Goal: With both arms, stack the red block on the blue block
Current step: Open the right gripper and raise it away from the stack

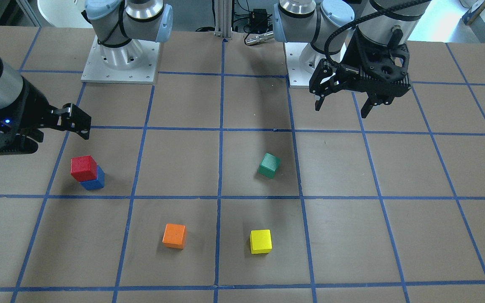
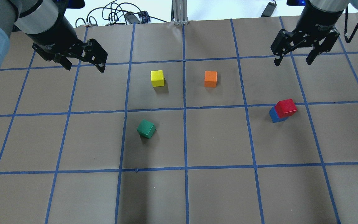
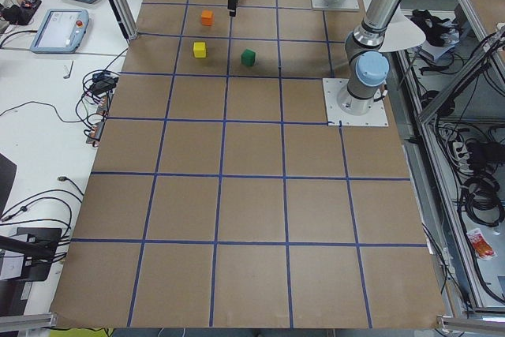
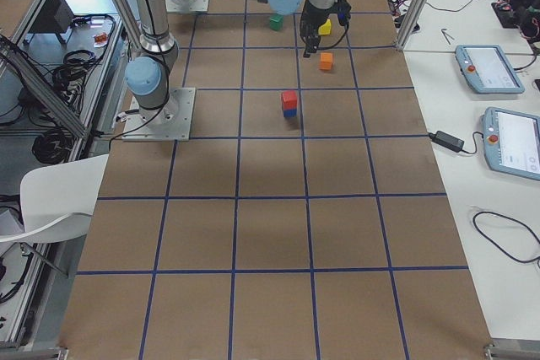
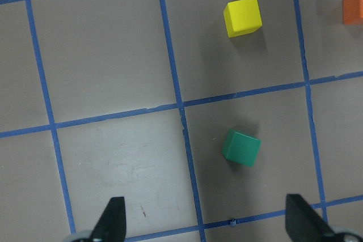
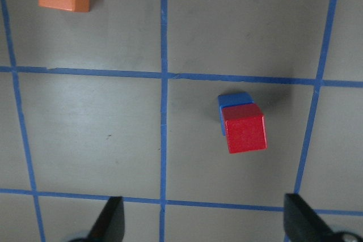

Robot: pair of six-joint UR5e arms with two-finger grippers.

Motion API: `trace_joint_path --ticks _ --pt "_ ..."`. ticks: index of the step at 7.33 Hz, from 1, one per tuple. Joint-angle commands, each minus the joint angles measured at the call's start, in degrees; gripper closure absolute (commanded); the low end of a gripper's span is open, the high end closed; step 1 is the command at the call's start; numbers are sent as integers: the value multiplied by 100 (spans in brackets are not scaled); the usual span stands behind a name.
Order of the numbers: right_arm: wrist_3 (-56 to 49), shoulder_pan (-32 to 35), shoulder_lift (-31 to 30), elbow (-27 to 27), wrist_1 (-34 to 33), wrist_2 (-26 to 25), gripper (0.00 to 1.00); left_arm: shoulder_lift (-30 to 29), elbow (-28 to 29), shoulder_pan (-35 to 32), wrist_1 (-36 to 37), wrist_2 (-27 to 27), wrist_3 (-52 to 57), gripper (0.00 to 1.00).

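Observation:
The red block (image 2: 286, 108) sits on top of the blue block (image 2: 273, 115), slightly offset, on the right side of the table. The stack also shows in the front view (image 1: 84, 167) and in the right wrist view, red block (image 6: 244, 127) over blue block (image 6: 232, 100). My right gripper (image 2: 292, 63) is open and empty, raised above the table beyond the stack. My left gripper (image 2: 85, 67) is open and empty, raised at the far left, away from all blocks. In the front view the left gripper (image 1: 342, 110) hangs near its base.
A yellow block (image 2: 157, 78) and an orange block (image 2: 210, 78) stand at the far middle. A green block (image 2: 146, 128) sits turned at the centre left. The brown table has a blue tape grid (image 2: 184, 108).

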Motion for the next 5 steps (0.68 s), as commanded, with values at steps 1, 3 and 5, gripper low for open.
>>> trace_joint_path --ticks 1,3,5 --pt "1083 508 -37 -228 353 -35 0 0 0 0 4 -3 2 0" --pt "1079 554 -195 -149 353 35 0 0 0 9 4 5 2 0" --pt "1131 606 -309 -79 379 35 0 -9 -9 0 74 5 11 0"
